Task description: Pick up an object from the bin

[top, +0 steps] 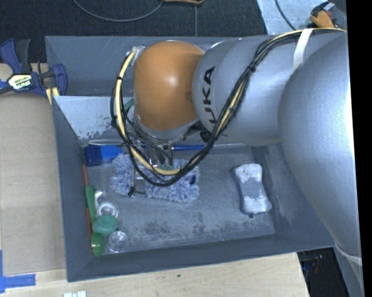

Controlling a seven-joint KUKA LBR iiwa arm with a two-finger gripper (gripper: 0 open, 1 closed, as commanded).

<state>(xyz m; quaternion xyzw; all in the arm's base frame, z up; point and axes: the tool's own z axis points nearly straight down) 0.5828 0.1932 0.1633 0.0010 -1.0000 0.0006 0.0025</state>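
1. Camera view: the silver arm (277,95) comes in from the right and crosses the far half of the grey bin (203,228). An orange cover (166,83) caps its wrist, and yellow and black cables (122,117) loop round that cover and hang down below it
2. The gripper (154,160) points down under the orange cover, left of the bin's middle and close to the far wall. The cover and cables hide most of it, so I cannot tell whether it is spread or pressed together, and I can make out nothing pinched in it
3. A fluffy blue and white cloth (172,184) lies crumpled on the floor right under the gripper. It spreads out to the gripper's left and right and toward the near side. The gripper's lower end overlaps the cloth's far edge, but I cannot tell whether they touch
4. A blue box (93,155) sits just left of the gripper at the far left corner, beside the cloth's left end
5. Along the left wall lie a thin red rod (86,191), a green plastic thing (96,227) and 2 clear plastic pieces (108,211), all near one another and apart from the cloth
6. A white and grey lump (251,188) rests alone on the right side of the floor, well apart from the gripper and the cloth
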